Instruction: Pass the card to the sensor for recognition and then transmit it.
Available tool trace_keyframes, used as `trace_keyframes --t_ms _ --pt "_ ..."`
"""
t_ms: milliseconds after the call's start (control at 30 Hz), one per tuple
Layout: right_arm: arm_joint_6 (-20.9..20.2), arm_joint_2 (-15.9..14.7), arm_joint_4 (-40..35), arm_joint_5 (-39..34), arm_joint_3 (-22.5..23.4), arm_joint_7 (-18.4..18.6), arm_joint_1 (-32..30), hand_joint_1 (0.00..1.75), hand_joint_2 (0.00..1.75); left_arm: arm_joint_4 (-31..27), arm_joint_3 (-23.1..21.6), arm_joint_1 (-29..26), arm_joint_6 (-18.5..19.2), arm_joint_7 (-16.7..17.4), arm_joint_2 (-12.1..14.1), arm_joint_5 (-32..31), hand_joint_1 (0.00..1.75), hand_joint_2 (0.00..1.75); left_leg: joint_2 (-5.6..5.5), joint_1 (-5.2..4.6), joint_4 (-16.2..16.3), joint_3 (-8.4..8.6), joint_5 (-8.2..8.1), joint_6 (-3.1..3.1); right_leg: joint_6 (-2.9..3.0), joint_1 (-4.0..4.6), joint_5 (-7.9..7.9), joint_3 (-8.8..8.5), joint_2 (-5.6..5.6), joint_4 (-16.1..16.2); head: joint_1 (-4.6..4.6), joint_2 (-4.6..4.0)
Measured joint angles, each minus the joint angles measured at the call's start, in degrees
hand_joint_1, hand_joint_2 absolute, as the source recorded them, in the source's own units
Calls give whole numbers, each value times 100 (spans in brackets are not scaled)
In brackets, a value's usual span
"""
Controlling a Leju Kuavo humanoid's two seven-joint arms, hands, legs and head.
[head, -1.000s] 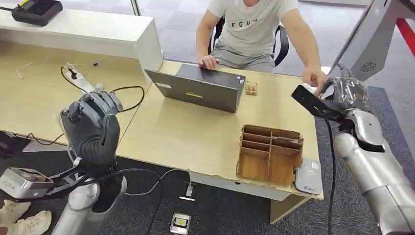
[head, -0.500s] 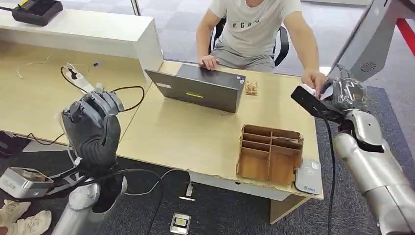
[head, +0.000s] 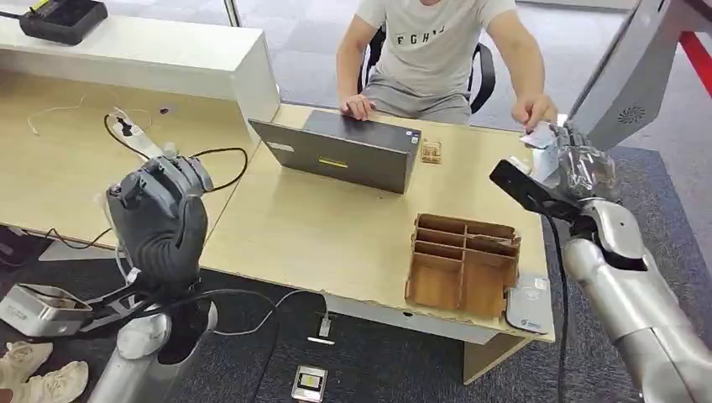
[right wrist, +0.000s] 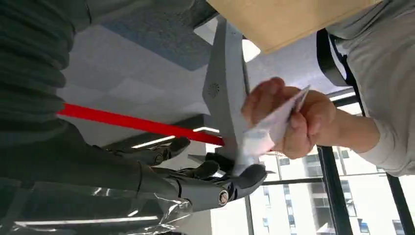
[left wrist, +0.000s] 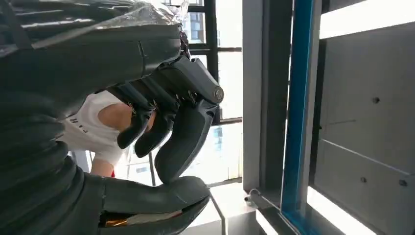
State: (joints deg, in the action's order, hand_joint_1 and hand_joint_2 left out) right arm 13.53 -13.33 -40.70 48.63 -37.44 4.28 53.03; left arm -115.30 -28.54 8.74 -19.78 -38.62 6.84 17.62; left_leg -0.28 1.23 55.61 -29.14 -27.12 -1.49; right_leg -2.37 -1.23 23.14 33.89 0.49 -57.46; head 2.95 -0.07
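The right robot hand (head: 579, 164) is raised at the far right edge of the surface (head: 336, 235), its fingertips (right wrist: 244, 178) meeting the lower end of the card (right wrist: 271, 125); whether they grip it or merely touch it I cannot tell. A person's hand (head: 533, 113) pinches the upper end of the same card. The left robot hand (head: 159, 218) is held up over the near left side, fingers curled inward with nothing in them. On the surface stand a grey laptop (head: 344, 151), a wooden compartment box (head: 462, 264) and, just beside the box at the near right corner, a flat grey sensor (head: 529, 304).
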Motion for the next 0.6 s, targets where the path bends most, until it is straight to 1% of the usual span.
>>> trace_keyframes --t_ms 33,133,267,433,600 --pt "50 -15 -115 -59 13 -17 -83 0 175 0 11 -15 9 4 0 0 148 175 0 0 0 1 0 0 0 0 0 0 0 0 0 0" --pt "116 -107 -538 -164 57 -2 -366 0 175 0 42 -84 52 22 0 -7 150 175 -1 0 0 0 -1 0 0 1 1 0 -1 1 0 0" --pt "179 -317 -1303 -240 188 145 -851 0 175 0 114 -146 120 55 0 -18 152 175 0 0 1 1 -1 1 -1 1 1 0 0 4 0 0" --pt "203 -638 -2545 -398 450 357 -1619 0 175 0 153 -184 173 76 0 -18 150 175 -2 0 0 0 -2 1 -1 0 1 -1 -1 6 2 0" --pt "293 -940 -3909 -564 844 523 -2538 0 175 2 160 -261 210 79 7 -17 152 175 0 0 -1 0 -3 1 -1 0 2 0 0 6 2 0"
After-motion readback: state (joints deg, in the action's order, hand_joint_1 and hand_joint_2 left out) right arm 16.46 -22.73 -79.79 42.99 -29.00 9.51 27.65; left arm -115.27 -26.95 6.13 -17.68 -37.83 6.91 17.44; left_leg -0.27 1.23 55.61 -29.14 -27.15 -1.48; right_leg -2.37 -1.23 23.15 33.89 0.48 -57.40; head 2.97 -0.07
